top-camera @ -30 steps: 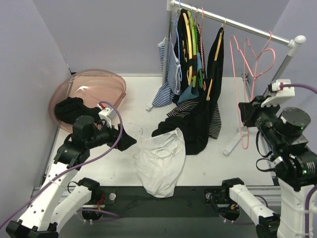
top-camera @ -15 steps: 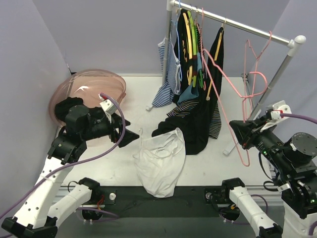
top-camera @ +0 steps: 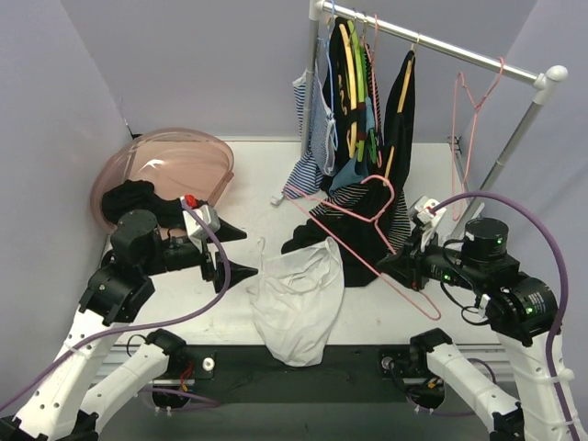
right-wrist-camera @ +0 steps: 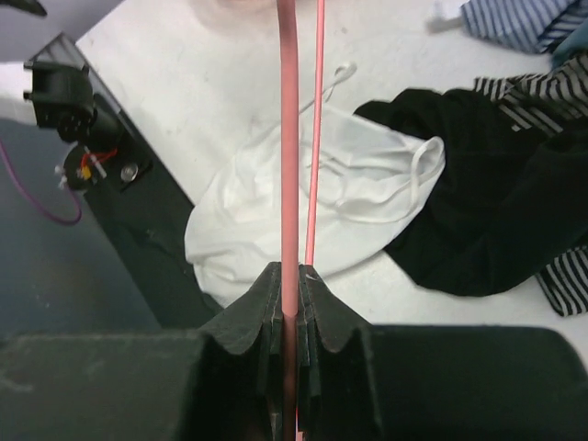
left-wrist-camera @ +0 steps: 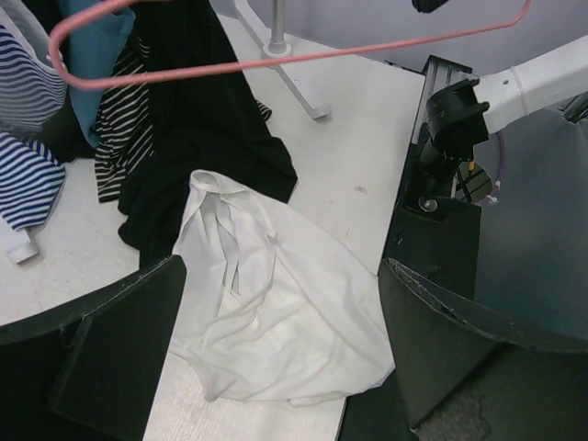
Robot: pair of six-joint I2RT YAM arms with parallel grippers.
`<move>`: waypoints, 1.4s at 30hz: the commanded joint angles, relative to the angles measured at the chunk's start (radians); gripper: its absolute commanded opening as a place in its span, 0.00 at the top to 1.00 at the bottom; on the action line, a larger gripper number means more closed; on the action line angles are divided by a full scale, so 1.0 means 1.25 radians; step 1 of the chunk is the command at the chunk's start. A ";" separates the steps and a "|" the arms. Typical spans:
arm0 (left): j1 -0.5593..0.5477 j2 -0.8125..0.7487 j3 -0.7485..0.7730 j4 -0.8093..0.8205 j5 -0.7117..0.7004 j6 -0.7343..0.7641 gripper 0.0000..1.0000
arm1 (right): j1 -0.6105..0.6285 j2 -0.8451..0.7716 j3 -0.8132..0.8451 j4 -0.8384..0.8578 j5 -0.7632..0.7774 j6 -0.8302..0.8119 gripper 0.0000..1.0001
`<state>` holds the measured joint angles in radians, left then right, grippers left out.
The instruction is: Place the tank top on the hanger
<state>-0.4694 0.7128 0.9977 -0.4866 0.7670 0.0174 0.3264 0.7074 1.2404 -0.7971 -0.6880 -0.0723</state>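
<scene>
Our right fingers (right-wrist-camera: 262, 308) pinch the pink hanger (right-wrist-camera: 289, 138), held just right of the tank top (top-camera: 296, 299). Our left fingers (left-wrist-camera: 119, 349) stand spread wide above that top, holding nothing. It lies crumpled on the table (top-camera: 253, 175) against the black garment (top-camera: 363, 248). We judge the hanger is being presented. Next, we bring the hanger to our left fingers, to take its free end.
</scene>
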 commanded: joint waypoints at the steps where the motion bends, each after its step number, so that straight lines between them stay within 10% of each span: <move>1: -0.007 0.020 -0.024 0.057 0.023 0.014 0.02 | 0.042 -0.001 -0.046 0.000 -0.046 -0.033 1.00; 11: -0.038 0.121 -0.062 0.107 0.090 0.078 0.03 | 0.324 0.033 -0.199 0.052 0.078 -0.102 1.00; 26: -0.120 0.197 -0.177 0.214 0.296 0.068 0.12 | 0.400 0.082 -0.260 0.179 0.020 -0.167 1.00; 30: -0.162 0.236 -0.161 0.214 0.268 0.063 0.37 | 0.402 0.087 -0.269 0.208 0.012 -0.156 1.00; 31: -0.168 0.252 -0.158 0.208 0.257 0.071 0.63 | 0.403 0.087 -0.273 0.214 0.009 -0.150 1.00; 34: -0.182 0.264 -0.138 0.173 0.223 0.098 1.00 | 0.402 0.083 -0.289 0.236 0.018 -0.134 1.00; 42: -0.196 0.215 -0.153 0.206 0.155 0.084 1.00 | 0.393 0.099 -0.353 0.428 -0.015 0.032 0.55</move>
<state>-0.6994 1.0210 0.7750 -0.2901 1.0004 0.1219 0.8181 0.8150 0.8265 -0.4782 -0.6395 -0.1539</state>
